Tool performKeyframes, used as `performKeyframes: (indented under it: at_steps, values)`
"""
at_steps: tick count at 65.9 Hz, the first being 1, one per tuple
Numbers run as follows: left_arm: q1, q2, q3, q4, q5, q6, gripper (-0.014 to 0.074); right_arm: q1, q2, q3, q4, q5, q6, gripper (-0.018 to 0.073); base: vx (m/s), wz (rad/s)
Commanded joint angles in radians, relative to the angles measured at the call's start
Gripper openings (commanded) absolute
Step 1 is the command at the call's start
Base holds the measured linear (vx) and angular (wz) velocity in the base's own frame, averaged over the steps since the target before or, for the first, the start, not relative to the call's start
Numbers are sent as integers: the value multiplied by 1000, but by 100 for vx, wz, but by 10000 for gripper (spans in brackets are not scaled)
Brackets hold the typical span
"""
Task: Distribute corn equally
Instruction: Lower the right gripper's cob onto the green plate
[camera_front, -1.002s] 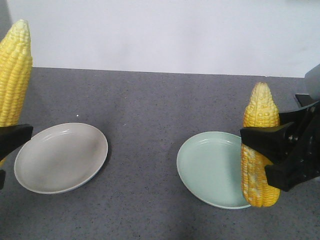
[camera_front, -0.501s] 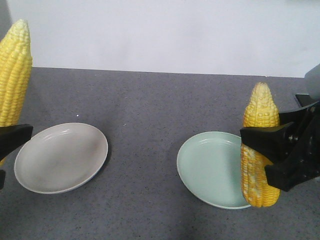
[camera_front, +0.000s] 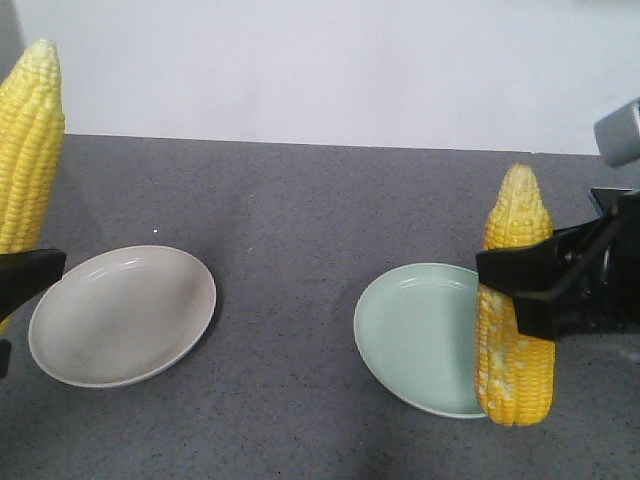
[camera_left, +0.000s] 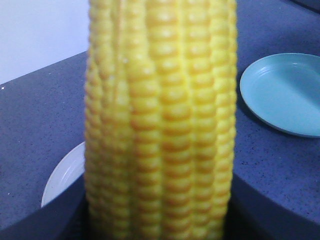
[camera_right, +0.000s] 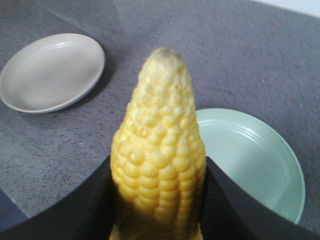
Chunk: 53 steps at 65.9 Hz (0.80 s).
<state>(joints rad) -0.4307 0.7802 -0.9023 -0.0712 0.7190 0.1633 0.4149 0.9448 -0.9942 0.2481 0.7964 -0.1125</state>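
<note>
On the right side of the gray tabletop (camera_front: 300, 220), my right pincer (camera_front: 545, 280) is squeezed shut around a corn cob (camera_front: 515, 330) with pale spots, holding it straight up with the pointy end on top. It hangs at the right edge of the green plate (camera_front: 415, 335). On the left side, my left pincer (camera_front: 15, 285) grips another corn cob (camera_front: 30, 145), also standing tall, by the left edge of the white plate (camera_front: 120, 315). Both plates have nothing in them, so I think each cob should go on its own plate. I see only these two cobs, so I cannot tell where any others are. To do it well, I would bring the right cob more over the middle of the green plate, tip it until it lies flat, and lower it until it touches before I let go. A cob is round and can roll, so dropping it from high up could send it off the plate. I would do the same on the left, slowly, one arm at a time.
</note>
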Motion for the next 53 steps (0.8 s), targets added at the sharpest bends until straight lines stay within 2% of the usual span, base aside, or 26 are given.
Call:
performKeyframes:
  at_steps: [1,10,23,37,53]
  values:
    - [0,-4,-24,-6,-67,-10,299,-1,66,-92,-72,4,112,237,0,0]
    - [0,-4,-24,-6,-67,-10,299,-1,174,-197,-160,119,202,244,0,0]
    - [0,-4,-24,-6,-67,-10,299,-1,341,-344,-265,264,269,245,0,0]
    - [0,-4,-24,-6,-67,-10,299,-2,494,-446,-267,308,293,245,0,0]
    - [0,-4,-24,-6,-67,-10,299,-76,635,-537,-242,390,297,245,0,0]
